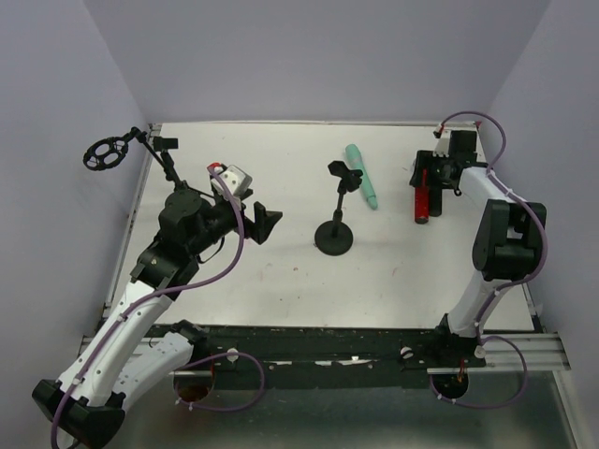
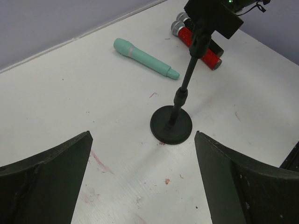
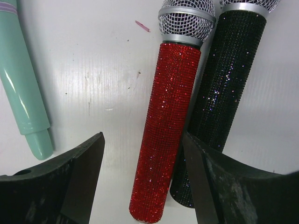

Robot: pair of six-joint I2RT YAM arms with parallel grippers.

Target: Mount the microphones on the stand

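Left of the stand [image 1: 334,238], the left gripper [image 2: 142,140] is held wide apart with nothing in it, pointed at the round base; probably parked there to steady things later. Well right of the stand and a bit further back, the right gripper [image 3: 144,140] is set over the red mic [image 3: 166,126], fingers apart on either side of the handle, not clamped on it yet. A clear gap can be seen on the left side; the right finger sits over the tail of the black mic [image 3: 219,93], which lies touching the red one.

So the grab is likely best made low and centred on the red handle, with the black one kept out of the pinch; the tail should be left free for the clip [image 2: 212,16]. The mint mic [image 1: 362,178] is lying just right of the stand, beyond the base.

Textures:
- Stand: matte black, a thin jointed rod on a flat disc.
- Mint mic: smooth glossy plastic, tapered.
- Red and black mics: covered in glittery, grippy-looking studding, topped with silver wire-mesh heads.
- Table [image 1: 281,281]: white and scuffed.
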